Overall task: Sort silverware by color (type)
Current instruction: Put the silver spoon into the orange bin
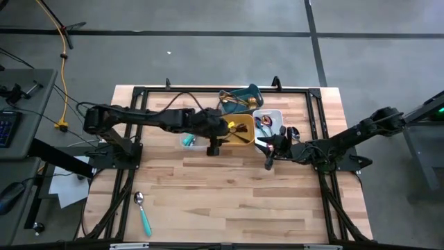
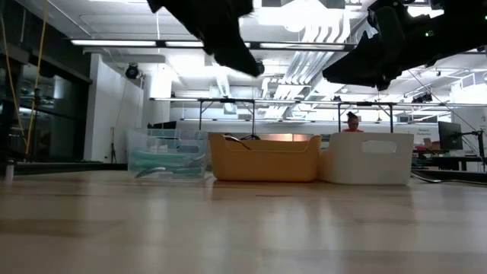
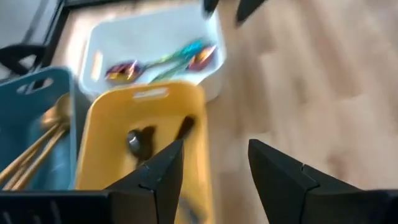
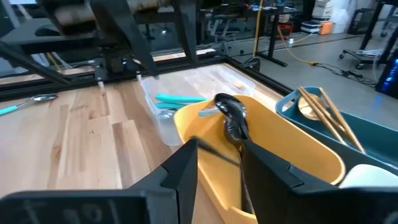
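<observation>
Black metal first: a slim dark black spoon [image 4: 231,118] lies in the yellow tray beyond the fingers of my right gripper [image 4: 219,149], which is part open and empty. Its bowl and its handle both rest in that tray. That gripper hangs above the wood just beside the white rectangular plastic tray [image 1: 276,113], at the side nearer the table's front edge.

A second dark black spoon [image 3: 140,142] lies inside the yellow rectangular plastic tray [image 3: 109,134]. My left gripper [image 3: 214,149] hovers over that tray's near rim with its fingers part open and nothing between them.

Iridescent pink-purple utensils [image 3: 124,70] lie in the white tray. Shiny gold utensils [image 3: 43,134] lean in the blue-teal rectangular tray [image 3: 25,93], which touches the yellow one. On the yellow tray's other side stands a clear plastic tray [image 4: 158,112] holding teal-handled silver pieces [image 4: 180,98].

One teal-handled silver spoon [image 1: 142,212] lies alone on the light wooden tabletop [image 1: 229,201], well apart from the trays, near the front left corner.

Far behind the table, a person [image 2: 352,122] shows in the room.
</observation>
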You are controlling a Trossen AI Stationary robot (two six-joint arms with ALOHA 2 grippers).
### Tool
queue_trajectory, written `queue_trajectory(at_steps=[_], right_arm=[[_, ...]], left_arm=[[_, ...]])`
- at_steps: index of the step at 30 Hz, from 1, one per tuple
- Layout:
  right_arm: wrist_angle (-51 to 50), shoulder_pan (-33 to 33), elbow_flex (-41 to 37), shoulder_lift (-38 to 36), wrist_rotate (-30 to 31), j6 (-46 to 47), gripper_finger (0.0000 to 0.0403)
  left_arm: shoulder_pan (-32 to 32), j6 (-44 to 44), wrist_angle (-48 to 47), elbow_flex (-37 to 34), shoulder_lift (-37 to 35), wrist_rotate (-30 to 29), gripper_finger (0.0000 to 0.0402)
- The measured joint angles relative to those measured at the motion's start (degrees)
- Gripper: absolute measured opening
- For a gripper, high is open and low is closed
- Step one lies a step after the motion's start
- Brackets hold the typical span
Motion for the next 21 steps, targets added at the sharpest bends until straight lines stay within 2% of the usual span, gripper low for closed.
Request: queue_trajectory(at_steps=[4, 9, 15, 18, 21], right_arm=[[0.0, 0.0, 0.0, 0.0, -3.3, 0.0, 0.0119], [0.1, 0.0, 0.0, 0.0, -9.8, 1.1, 0.0119], [1.0, 0.0, 0.0, 0.0, -10.4, 0.1, 0.0119], [1.3, 0.0, 0.0, 0.0, -10.3, 1.7, 0.0119], [0.3, -1.3, 1.7, -0.2, -7.2, 6.0, 0.0119]], left_arm=[[-0.2, -3.9, 9.4, -7.2, -5.4, 5.5, 0.017], [-2.1, -8.8, 29.0, -23.1, -13.7, 5.8, 0.017], [-5.8, -11.8, 52.4, -39.9, -21.3, 2.3, 0.017], [-7.4, -11.5, 62.6, -45.5, -22.8, -2.0, 0.017], [-8.3, -9.6, 71.2, -49.1, -22.7, -5.6, 0.017]])
